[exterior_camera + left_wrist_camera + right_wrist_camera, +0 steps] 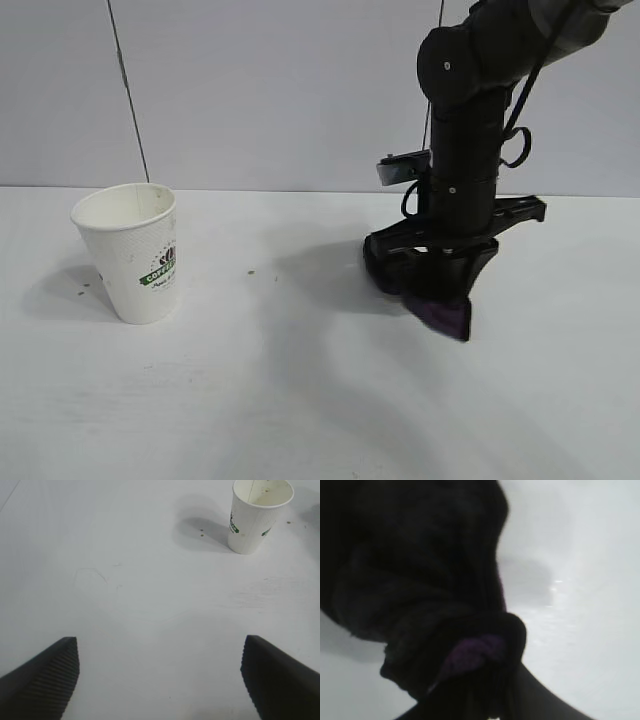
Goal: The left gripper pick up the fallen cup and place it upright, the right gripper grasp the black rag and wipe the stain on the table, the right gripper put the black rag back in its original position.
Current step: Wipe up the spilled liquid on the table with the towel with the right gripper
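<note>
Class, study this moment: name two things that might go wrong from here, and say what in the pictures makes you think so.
1. The right tool is pressed low onto the black rag on the table; part of the cloth sticks out sideways and may slip free.
2. Small brown specks lie beside the upright cup; wiping there might knock it over again. The left tool hangs open, apart from the cup.

The right arm (470, 130) is thick, glossy black, with small pale screws, looped black cables and a small clipped-on grey box (402, 168).
</note>
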Tool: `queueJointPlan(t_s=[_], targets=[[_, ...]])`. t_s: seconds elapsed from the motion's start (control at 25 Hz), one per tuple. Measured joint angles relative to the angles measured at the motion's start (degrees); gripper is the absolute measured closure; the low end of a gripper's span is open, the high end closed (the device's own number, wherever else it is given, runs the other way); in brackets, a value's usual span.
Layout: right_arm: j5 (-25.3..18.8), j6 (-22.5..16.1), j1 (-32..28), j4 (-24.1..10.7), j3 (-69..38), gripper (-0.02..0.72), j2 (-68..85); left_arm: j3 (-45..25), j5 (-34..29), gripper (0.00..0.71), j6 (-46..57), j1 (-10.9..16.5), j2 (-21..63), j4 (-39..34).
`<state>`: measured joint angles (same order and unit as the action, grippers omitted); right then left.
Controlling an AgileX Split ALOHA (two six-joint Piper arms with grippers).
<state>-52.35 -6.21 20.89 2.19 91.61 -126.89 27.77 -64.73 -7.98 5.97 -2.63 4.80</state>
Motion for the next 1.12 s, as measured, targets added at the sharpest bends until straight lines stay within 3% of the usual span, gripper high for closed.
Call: queueJointPlan(t_s=[0.04,0.16,0.24,0.4,0.56,0.76,1.12], targets=[[1.5,2.7,0.3,5.4,0.0,0.660,0.0,0.0,0.0,0.078,0.0,0.0,0.0,0.0],[6.2,8.5,2.6,16.1,0.0,0.660,0.0,0.0,0.0,0.078,0.0,0.0,0.0,0.0],[9.2,9.6,4.6,18.4,0.0,0.660,0.0,0.0,0.0,0.078,0.0,0.0,0.0,0.0],[15.7,10.1,8.6,19.4,0.0,0.660,0.0,0.0,0.0,0.078,0.0,0.0,0.0,0.0],[20.8,8.2,10.5,18.6,0.0,0.660,0.0,0.0,0.0,0.078,0.0,0.0,0.0,0.0],[24.6,4.0,10.5,14.4,0.0,0.660,0.0,0.0,0.0,0.078,0.0,0.0,0.0,0.0],[32.4,2.8,11.9,15.2,0.0,0.660,-4.7,0.0,0.0,0.078,0.0,0.0,0.0,0.0]])
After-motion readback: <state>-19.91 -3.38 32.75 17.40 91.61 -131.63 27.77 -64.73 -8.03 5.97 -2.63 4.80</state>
